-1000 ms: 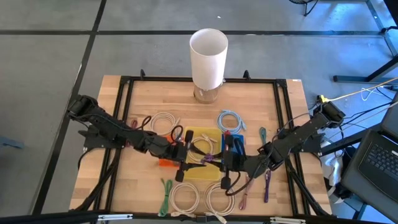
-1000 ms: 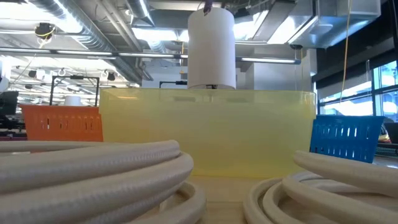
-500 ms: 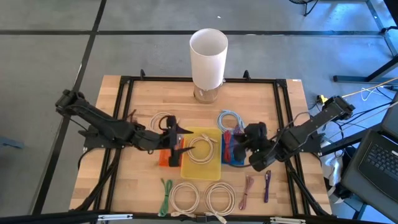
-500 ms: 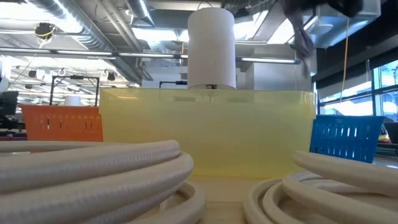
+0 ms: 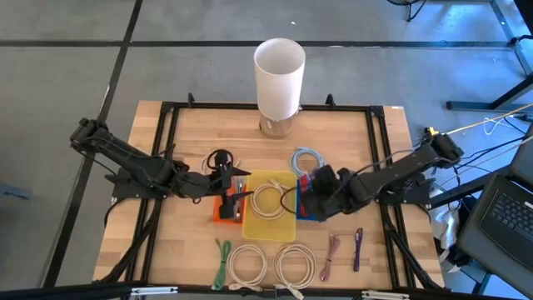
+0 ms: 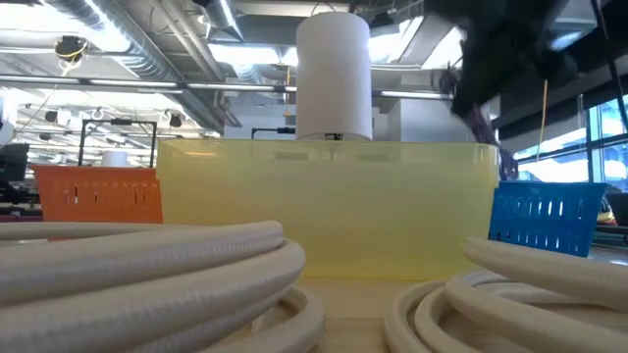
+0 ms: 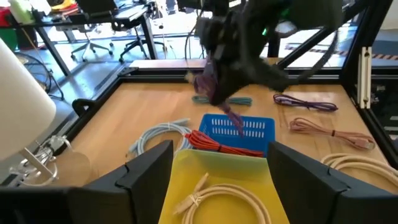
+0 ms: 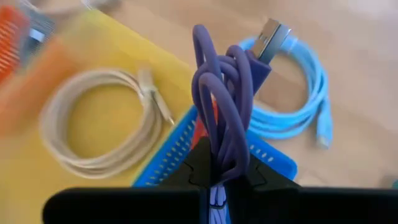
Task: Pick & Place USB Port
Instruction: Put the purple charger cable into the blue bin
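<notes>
The purple USB cable [image 8: 221, 93], a folded bundle with a silver plug [image 8: 272, 32], hangs in my right gripper [image 8: 222, 171] above the blue bin [image 7: 239, 127]. That bin holds a red cable [image 7: 217, 143]. The low view shows the bundle [image 6: 481, 123] dangling over the bin [image 6: 545, 216]. In the high view my right gripper [image 5: 310, 193] is over the blue bin [image 5: 310, 215]. My left gripper [image 7: 219, 155] is open and hovers over the yellow bin's [image 5: 287, 229] left side, beside the orange bin [image 5: 223, 212]. My right gripper pinches the purple cable bundle near its lower end [image 8: 219, 163] between the two fingers, several strands together. The fingers lie across the strands. The bundle is held above the blue bin, and its plug end [image 8: 272, 32] reaches out beyond the fingertips.
A white cable coil [image 5: 268, 200] lies in the yellow bin. A tall white cylinder [image 5: 279, 75] stands at the far edge. Loose cables lie around: light blue [image 5: 310, 160], white coils [image 5: 250, 262] [image 5: 296, 265], green [image 5: 221, 254], pink [image 5: 329, 254], purple [image 5: 358, 246].
My right gripper has come down from above the yellow bin's middle with the purple cable and carried it toward the far-right, ending over the blue bin. My left gripper has drawn back from the same spot toward the table's left and far edge.
</notes>
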Action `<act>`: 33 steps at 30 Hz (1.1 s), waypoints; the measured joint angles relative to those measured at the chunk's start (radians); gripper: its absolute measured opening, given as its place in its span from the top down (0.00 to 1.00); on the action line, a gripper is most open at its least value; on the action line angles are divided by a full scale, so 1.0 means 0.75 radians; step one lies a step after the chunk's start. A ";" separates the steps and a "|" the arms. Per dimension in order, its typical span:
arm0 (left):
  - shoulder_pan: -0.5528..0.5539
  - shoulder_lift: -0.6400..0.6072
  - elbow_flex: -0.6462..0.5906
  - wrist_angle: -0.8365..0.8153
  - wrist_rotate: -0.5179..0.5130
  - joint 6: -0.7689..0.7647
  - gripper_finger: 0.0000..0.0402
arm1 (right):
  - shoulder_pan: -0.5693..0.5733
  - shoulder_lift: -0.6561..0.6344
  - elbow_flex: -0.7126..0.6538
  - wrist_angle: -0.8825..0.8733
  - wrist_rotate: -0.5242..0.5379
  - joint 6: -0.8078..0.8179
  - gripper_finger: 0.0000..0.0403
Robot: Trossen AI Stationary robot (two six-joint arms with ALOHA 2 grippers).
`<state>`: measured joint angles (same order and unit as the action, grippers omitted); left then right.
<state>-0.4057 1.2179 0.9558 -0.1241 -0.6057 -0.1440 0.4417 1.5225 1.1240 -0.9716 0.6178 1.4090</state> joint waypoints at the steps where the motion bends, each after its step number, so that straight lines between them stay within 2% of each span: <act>1: 0.000 0.000 0.000 -0.001 0.000 0.000 0.37 | -0.016 0.002 -0.033 0.029 -0.025 0.000 0.95; 12: 0.000 0.000 0.000 -0.023 0.019 -0.030 0.37 | -0.110 0.005 -0.391 0.576 -0.217 0.001 0.95; 16: 0.000 0.000 0.000 -0.023 0.020 -0.040 0.37 | -0.132 0.005 -0.476 0.699 -0.260 0.002 0.95; 20: 0.000 0.000 0.000 -0.023 0.035 -0.041 0.37 | -0.133 0.005 -0.492 0.703 -0.251 0.000 0.94; 28: 0.000 0.001 0.000 -0.039 0.033 -0.039 0.37 | -0.132 0.004 -0.443 0.675 -0.223 -0.075 0.64; 33: 0.000 0.001 0.000 -0.079 0.033 -0.056 0.37 | -0.118 0.002 -0.331 0.462 -0.149 -0.073 0.54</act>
<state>-0.4060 1.2182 0.9558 -0.1832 -0.5813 -0.1860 0.3533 1.5238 0.8759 -0.6252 0.5063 1.3540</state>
